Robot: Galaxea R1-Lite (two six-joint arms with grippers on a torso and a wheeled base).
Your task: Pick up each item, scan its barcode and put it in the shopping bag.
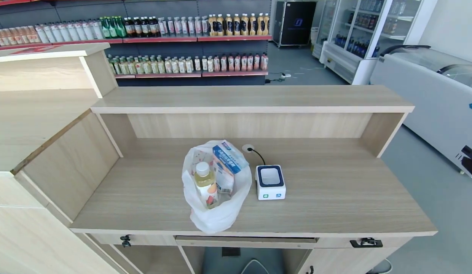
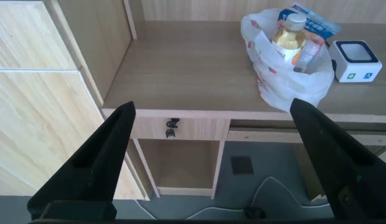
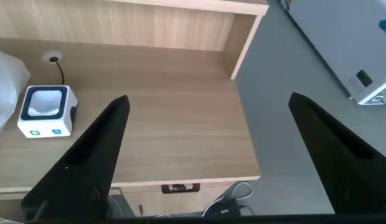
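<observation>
Fingers (image 2: 99, 162) of the left gripper (image 2: 211, 107) stand wide apart with nothing between them, and the right gripper (image 3: 208, 99) is spread the same way, also empty. Both hang before the front edge of the counter (image 1: 335, 198), nearer than the scanner (image 1: 270, 182). Just left of the scanner sits the white shopping bag (image 1: 217, 219), open, with a bottle (image 1: 205, 184) and a blue-and-white box (image 1: 229, 160) inside. Behind the scanner its black cable (image 1: 257, 155) runs to a hole (image 1: 248, 148). Far behind stand shelves (image 1: 190, 38) of drinks.
</observation>
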